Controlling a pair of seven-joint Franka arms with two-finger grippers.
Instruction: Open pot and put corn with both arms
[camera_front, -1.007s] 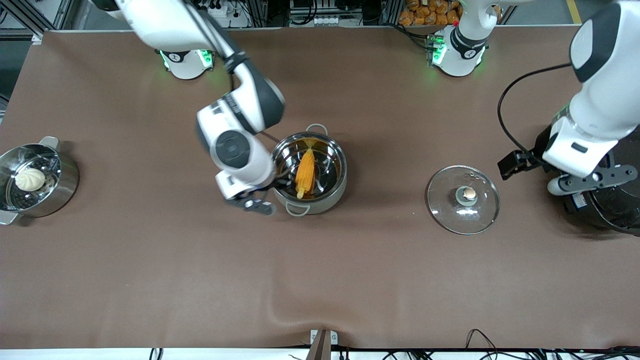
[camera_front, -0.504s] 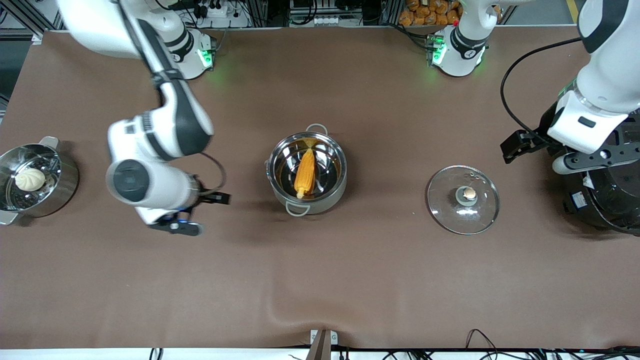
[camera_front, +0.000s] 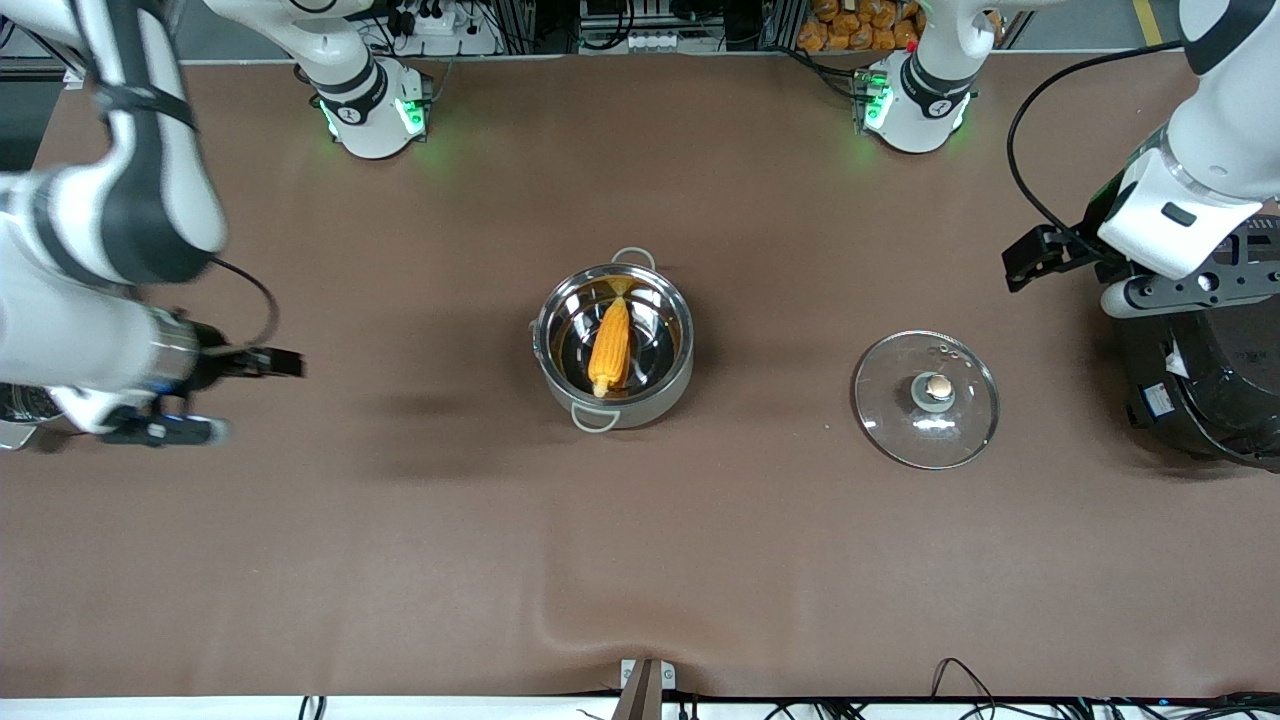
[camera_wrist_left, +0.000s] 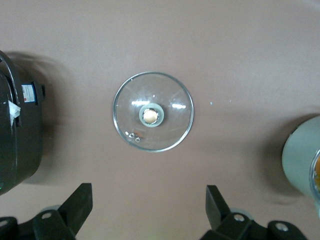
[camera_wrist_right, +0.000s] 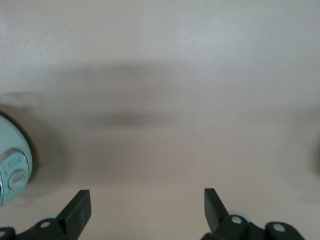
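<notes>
The steel pot stands uncovered at the table's middle, with the yellow-orange corn lying inside it. Its glass lid lies flat on the cloth, knob up, toward the left arm's end. The lid also shows in the left wrist view, with a slice of the pot at the frame's edge. My left gripper hangs open and empty in the air beside the black cooker. My right gripper is open and empty over bare cloth at the right arm's end.
A big black cooker stands at the left arm's end, partly under the left hand. The steel steamer basket at the right arm's end is mostly hidden under the right arm in the front view. A fold ridges the cloth near the front edge.
The right arm swung away from the pot to its own end of the table. The left hand drifted a little away from the front camera. Corn, pot and lid stayed put.
</notes>
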